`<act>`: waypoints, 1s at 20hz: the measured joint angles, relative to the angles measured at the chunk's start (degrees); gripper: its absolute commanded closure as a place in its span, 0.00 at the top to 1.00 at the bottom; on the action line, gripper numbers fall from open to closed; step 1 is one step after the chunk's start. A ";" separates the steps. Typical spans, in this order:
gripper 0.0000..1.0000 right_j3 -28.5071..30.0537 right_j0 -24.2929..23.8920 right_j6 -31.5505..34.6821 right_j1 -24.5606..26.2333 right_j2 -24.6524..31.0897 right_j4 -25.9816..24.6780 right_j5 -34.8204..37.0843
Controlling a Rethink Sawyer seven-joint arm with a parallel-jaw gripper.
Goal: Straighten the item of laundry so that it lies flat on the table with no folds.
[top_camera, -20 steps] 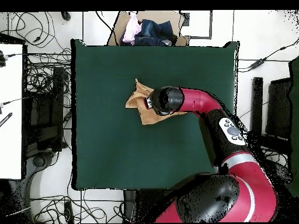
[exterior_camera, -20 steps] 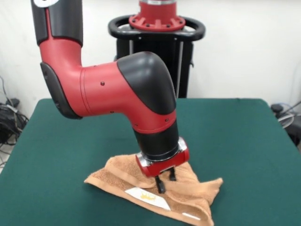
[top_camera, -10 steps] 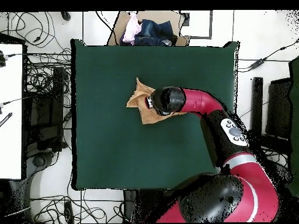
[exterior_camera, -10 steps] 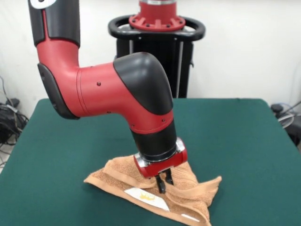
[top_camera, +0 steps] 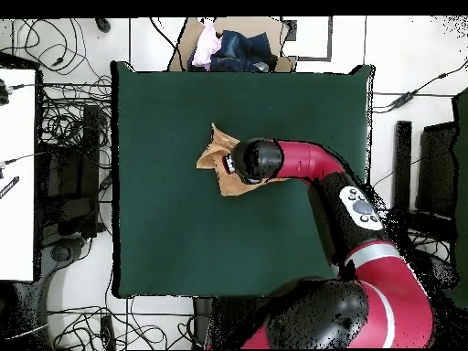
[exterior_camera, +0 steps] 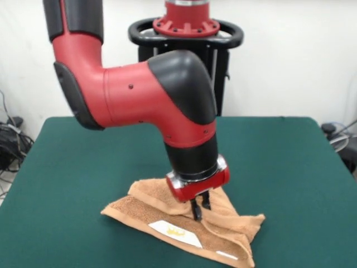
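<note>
Fingers (exterior_camera: 196,210) of my gripper (exterior_camera: 200,207) sit close together, pinching a raised fold of the towel (exterior_camera: 223,234), which lies crumpled (white label (exterior_camera: 175,233) up) near the table's (exterior_camera: 290,173) front edge, approx. mid-width.

- The dark green felt-topped table (exterior_camera: 290,167) lies bare and open on every side of the crumpled peach-orange terry towel (exterior_camera: 167,215).
- The red and black arm (top_camera: 311,169) covers part of the towel from above.
- A cardboard box of clothes (top_camera: 233,46) stands just beyond one table edge.
</note>
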 measured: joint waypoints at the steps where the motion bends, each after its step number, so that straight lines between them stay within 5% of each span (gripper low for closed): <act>1: 0.00 0.41 0.38 0.00 -0.43 -0.21 0.00 -0.20; 20: 0.00 8.55 4.03 0.00 -6.71 -3.58 3.00 -1.57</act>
